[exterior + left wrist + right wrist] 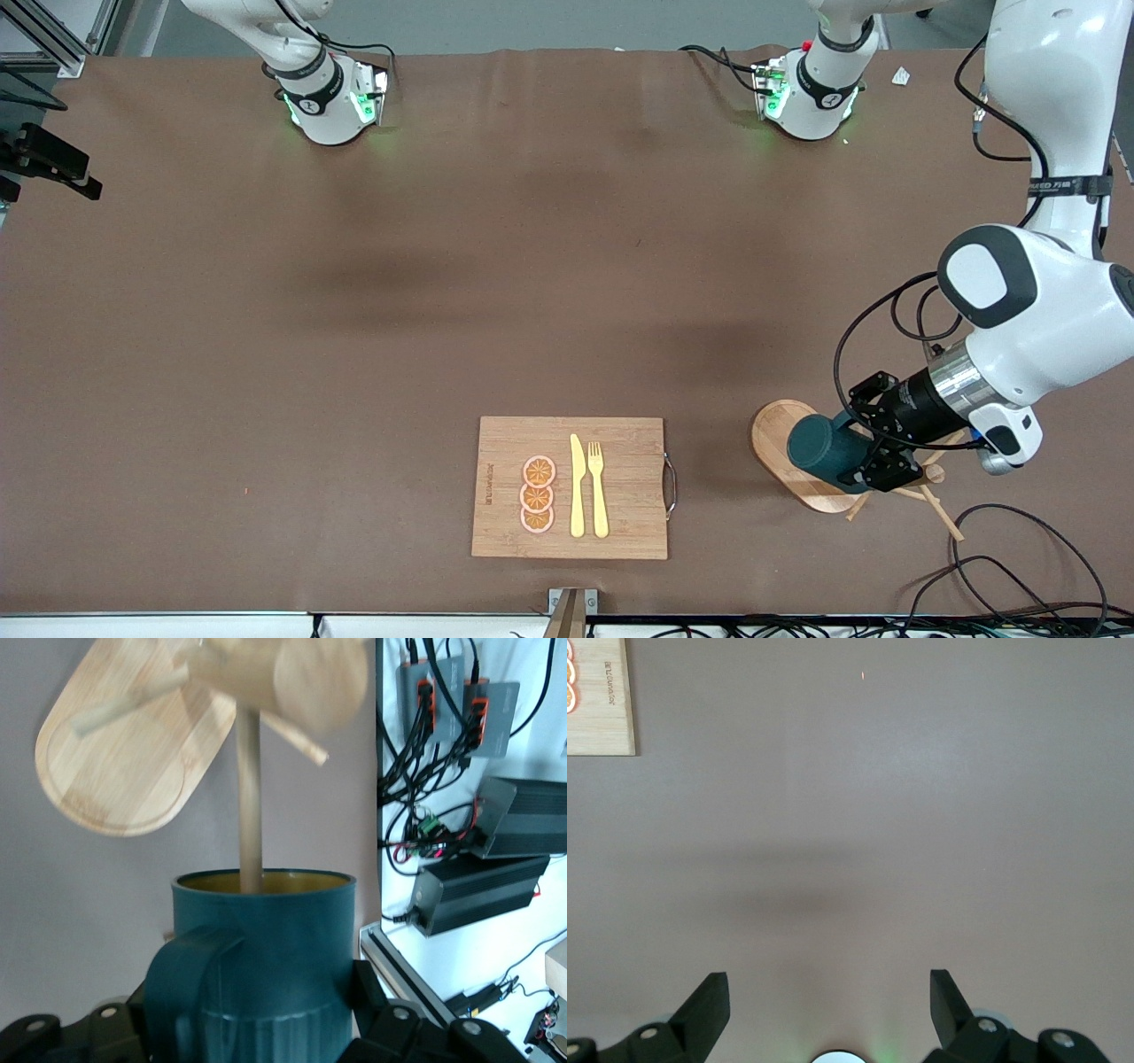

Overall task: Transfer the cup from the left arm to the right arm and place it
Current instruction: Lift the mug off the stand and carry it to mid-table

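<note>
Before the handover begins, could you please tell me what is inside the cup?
A wooden peg of the rack reaches into the cup; its tan-yellow inner wall shows. The bottom is hidden.

Both arms are glossy white rounded shells with black ring bands at the joints, each band carrying a little white mark. The two round bases glow green around their connector blocks, with black cables plugged in, and the left one has a small red knob. The left arm's big elbow joint has a dark grey rounded cap, then a ribbed silver wrist collar and thin black cables looping down to the matte black left gripper [873,461]. The black two-finger right gripper [829,1001] has angular wedge fingers with silver screws in the knuckles.
</note>
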Available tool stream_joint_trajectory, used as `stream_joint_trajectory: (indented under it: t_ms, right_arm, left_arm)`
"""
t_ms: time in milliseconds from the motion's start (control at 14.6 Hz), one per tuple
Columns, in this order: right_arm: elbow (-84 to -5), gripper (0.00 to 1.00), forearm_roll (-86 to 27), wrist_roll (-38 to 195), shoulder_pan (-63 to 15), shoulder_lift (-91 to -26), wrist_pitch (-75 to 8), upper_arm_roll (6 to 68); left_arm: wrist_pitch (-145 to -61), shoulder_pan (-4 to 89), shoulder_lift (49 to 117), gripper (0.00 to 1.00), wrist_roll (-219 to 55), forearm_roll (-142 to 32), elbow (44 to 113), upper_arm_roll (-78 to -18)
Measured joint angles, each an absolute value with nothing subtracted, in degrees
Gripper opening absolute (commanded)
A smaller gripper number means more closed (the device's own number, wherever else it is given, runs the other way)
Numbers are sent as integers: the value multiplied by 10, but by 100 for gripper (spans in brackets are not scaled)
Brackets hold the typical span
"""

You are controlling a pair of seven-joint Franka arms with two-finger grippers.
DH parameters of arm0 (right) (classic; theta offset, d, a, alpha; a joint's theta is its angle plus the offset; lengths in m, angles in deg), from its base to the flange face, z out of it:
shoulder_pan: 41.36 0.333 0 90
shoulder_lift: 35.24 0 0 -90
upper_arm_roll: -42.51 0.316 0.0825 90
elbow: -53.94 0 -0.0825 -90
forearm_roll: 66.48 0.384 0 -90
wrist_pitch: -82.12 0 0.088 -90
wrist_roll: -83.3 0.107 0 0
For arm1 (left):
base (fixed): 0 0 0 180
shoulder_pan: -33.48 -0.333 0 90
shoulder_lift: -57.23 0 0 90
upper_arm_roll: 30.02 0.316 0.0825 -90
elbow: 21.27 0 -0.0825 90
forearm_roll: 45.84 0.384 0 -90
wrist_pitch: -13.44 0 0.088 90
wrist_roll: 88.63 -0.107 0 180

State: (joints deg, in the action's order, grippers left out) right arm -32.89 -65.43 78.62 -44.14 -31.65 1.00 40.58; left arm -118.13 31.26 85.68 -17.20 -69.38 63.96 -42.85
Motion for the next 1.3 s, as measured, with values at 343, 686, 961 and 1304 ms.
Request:
stream_joint_trajectory:
  t_ms: [343,686,961,1304]
  right_arm:
    - [-329,100,-654,786,-441,-316,10,406]
    - [-329,100,-654,787,-441,-316,16,405]
    - [-329,100,-655,791,-441,-316,25,405]
    - [-329,100,-654,796,-441,-316,29,405]
  left_arm:
    - [-1170,327,837,75,-129,-693,640,-473]
    - [-1169,414,838,75,-55,-587,643,-478]
    - [-1172,504,852,75,3,-455,646,-477]
    - [-1182,609,897,75,91,-251,639,-476]
